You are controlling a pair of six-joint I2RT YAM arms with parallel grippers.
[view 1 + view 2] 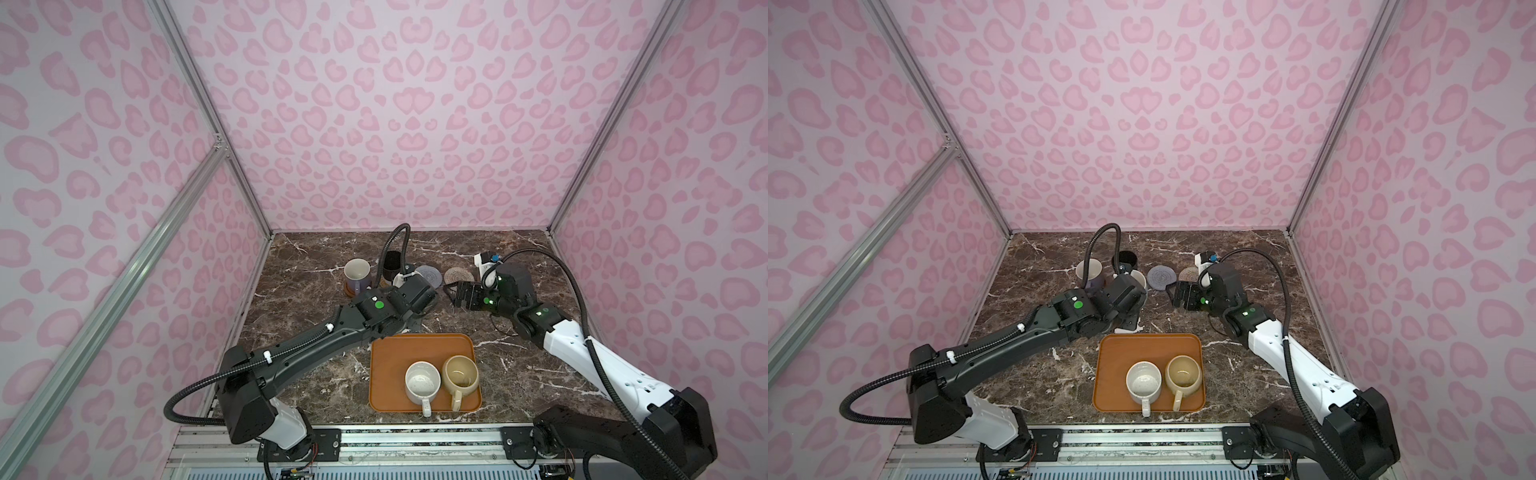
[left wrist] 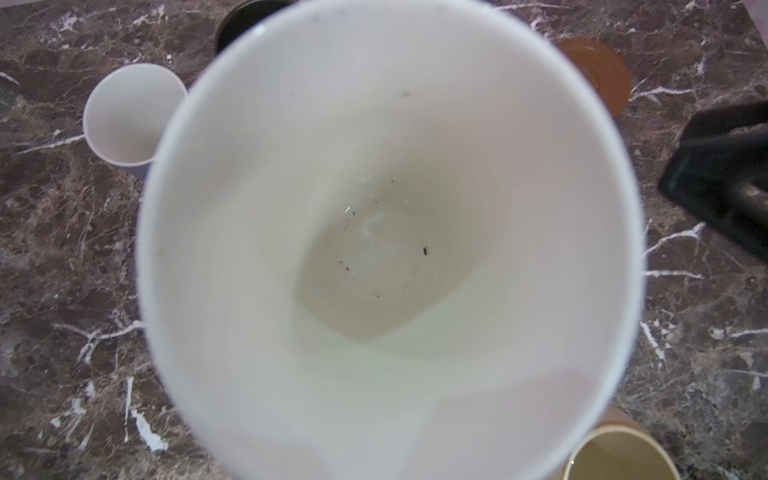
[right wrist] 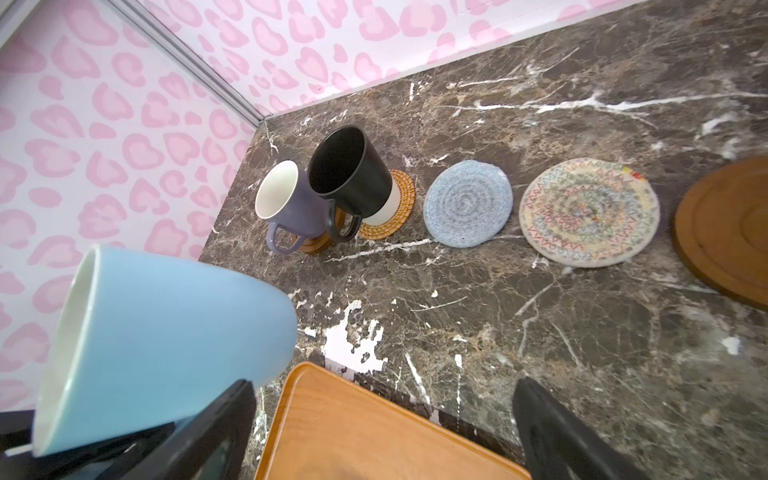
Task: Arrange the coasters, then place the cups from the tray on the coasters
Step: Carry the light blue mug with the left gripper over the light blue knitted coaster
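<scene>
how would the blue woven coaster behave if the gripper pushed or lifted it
The blue woven coaster looks like coiled cord, so probably soft and bendy when lifted by an edge. It lies flat and thin on the table, so a push likely slides it rather than rolling.

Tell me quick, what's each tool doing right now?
Left tool: closed, holding the light blue mug.
Right tool: open, holding nothing.

Likely a lab booth: aluminium frame (image 1: 195, 83), printed walls (image 1: 415, 124)
</scene>
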